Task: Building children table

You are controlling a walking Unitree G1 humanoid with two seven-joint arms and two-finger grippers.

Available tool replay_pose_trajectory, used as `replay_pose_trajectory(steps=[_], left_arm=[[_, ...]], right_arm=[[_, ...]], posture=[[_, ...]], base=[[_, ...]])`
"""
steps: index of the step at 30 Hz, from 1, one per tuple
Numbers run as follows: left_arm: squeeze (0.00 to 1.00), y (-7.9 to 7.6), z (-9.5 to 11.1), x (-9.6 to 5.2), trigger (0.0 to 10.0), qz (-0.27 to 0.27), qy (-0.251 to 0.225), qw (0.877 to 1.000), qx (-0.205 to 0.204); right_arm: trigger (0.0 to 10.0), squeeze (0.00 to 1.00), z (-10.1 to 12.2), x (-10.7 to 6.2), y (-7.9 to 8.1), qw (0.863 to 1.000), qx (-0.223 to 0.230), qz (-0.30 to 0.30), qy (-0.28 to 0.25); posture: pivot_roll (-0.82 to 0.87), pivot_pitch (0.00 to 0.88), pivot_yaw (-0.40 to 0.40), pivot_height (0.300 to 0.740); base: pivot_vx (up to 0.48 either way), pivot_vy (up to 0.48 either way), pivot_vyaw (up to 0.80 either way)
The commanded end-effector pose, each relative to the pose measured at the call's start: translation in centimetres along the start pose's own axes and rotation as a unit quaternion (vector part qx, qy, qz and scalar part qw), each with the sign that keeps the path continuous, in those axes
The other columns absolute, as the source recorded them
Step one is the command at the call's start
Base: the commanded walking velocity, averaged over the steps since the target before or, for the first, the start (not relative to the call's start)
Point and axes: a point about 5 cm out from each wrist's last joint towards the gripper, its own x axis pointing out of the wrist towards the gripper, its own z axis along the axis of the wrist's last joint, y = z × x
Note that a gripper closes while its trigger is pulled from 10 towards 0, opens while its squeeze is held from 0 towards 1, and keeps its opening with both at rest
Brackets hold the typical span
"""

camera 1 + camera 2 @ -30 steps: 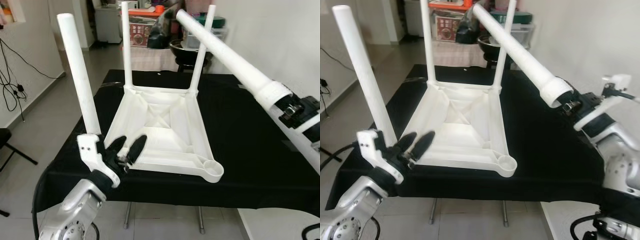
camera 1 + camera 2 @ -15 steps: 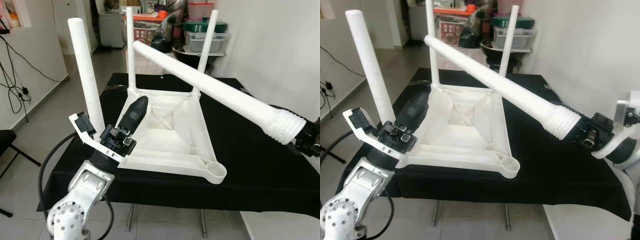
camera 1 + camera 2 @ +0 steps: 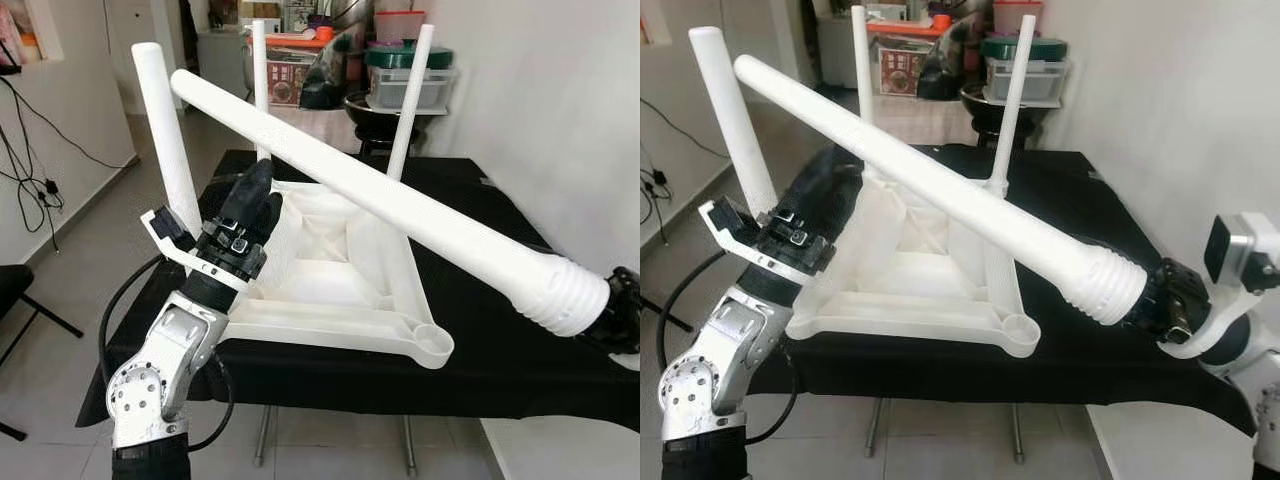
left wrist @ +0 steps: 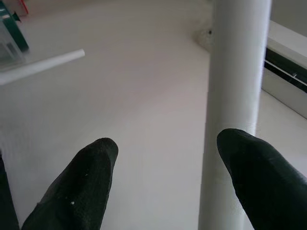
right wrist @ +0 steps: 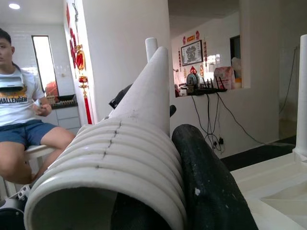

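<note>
A white plastic children's table [image 3: 330, 290] lies upside down on a black-covered table [image 3: 480, 200]. Three white legs stand in it: near left [image 3: 165, 130], far left [image 3: 260, 60] and far right [image 3: 410, 100]. Its near-right corner socket [image 3: 432, 343] is empty. My right gripper [image 3: 1170, 305] is shut on the threaded end [image 3: 565, 295] of a loose leg [image 3: 380, 200], which slants up and left across the table. My left gripper [image 3: 250, 205] is raised over the near-left corner and open. Its fingers [image 4: 96, 163] are apart, with the loose leg [image 4: 237, 72] just beyond one fingertip.
A white wall runs close along the right side. Behind the table stand storage boxes and a dark bowl [image 3: 405, 75]. Cables [image 3: 30, 170] hang down the wall at left beside a dark stand [image 3: 20, 290]. A person [image 5: 19, 120] sits on a stool in the right wrist view.
The right gripper has swung the loose leg down and to the left, across the upturned table. The left gripper has risen from the near-left edge up beside the near-left leg.
</note>
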Motion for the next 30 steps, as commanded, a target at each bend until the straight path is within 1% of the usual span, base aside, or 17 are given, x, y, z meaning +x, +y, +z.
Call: replay_pose_trajectory(steps=[1,5,7,9,10,11,15,18,25,26,28,30], left_arm=[[0.0,-0.2,-0.2,0.5,10.0,-0.003,0.014,1.0,-0.002],[0.0,-0.1,-0.2,0.7,10.0,-0.001,0.021,1.0,-0.007],[0.0,-0.6,-0.6,1.1,10.0,-0.023,0.029,0.999,-0.018],[0.0,-1.6,-1.5,1.4,10.0,-0.064,0.055,0.996,-0.032],[0.0,-1.6,-1.5,1.4,10.0,-0.064,0.055,0.996,-0.032],[0.0,-1.9,-1.7,1.4,10.0,-0.078,0.066,0.994,-0.037],[0.0,-1.9,-2.2,1.2,10.0,-0.085,0.075,0.992,-0.048],[0.0,-2.1,-2.4,1.1,10.0,-0.094,0.088,0.991,-0.043],[0.0,-2.1,-2.5,1.2,10.0,-0.095,0.092,0.99,-0.041],[0.0,-2.3,-2.9,1.3,10.0,-0.103,0.103,0.989,-0.037],[0.0,-2.1,-3.3,1.8,10.0,-0.096,0.111,0.989,-0.014],[0.0,-2.0,-3.3,2.0,10.0,-0.092,0.112,0.989,-0.009]], right_arm=[[10.0,0.0,0.0,1.9,1.4,0.997,-0.001,0.072,0.004],[10.0,0.0,0.0,2.3,1.7,0.997,0.002,0.08,0.007],[10.0,0.0,-0.5,2.9,1.4,0.997,-0.002,0.071,0.017],[10.0,0.0,-0.5,3.4,0.8,0.999,-0.008,0.05,0.008],[10.0,0.0,-0.5,3.4,0.8,0.999,-0.008,0.05,0.008],[10.0,0.0,-0.5,3.5,0.6,0.999,-0.008,0.043,0.002],[10.0,0.0,-0.4,3.5,0.7,0.999,-0.004,0.047,0.0],[10.0,0.0,-0.4,3.5,0.6,0.999,-0.003,0.04,-0.003],[10.0,0.0,-0.7,3.6,0.5,0.999,0.002,0.035,-0.001],[10.0,0.0,-0.8,3.7,0.5,0.999,0.003,0.034,-0.002],[10.0,0.0,-1.0,3.9,0.5,0.999,0.007,0.036,0.0],[10.0,0.0,-1.1,3.9,0.6,0.999,0.007,0.037,0.001]], posture=[[-0.08,0.002,-0.031,0.74],[-0.08,0.002,-0.031,0.74],[-0.08,0.006,-0.036,0.74],[-0.08,0.006,-0.036,0.74],[-0.08,0.006,-0.036,0.74],[-0.08,0.006,-0.036,0.74],[-0.08,0.007,-0.037,0.74],[-0.08,0.01,-0.037,0.74],[-0.08,0.012,-0.036,0.74],[-0.08,0.013,-0.036,0.74],[-0.08,0.013,-0.036,0.74],[-0.08,0.013,-0.036,0.74]], base=[[0.0,0.0,0.0],[0.0,0.0,0.0],[0.0,0.0,0.0],[0.0,0.0,0.0],[0.0,0.0,0.0],[0.0,0.0,0.0],[0.0,0.0,0.0],[0.0,0.0,0.0],[0.0,0.0,0.0],[0.0,0.0,0.0],[0.0,0.0,0.0],[0.0,0.0,0.0]])
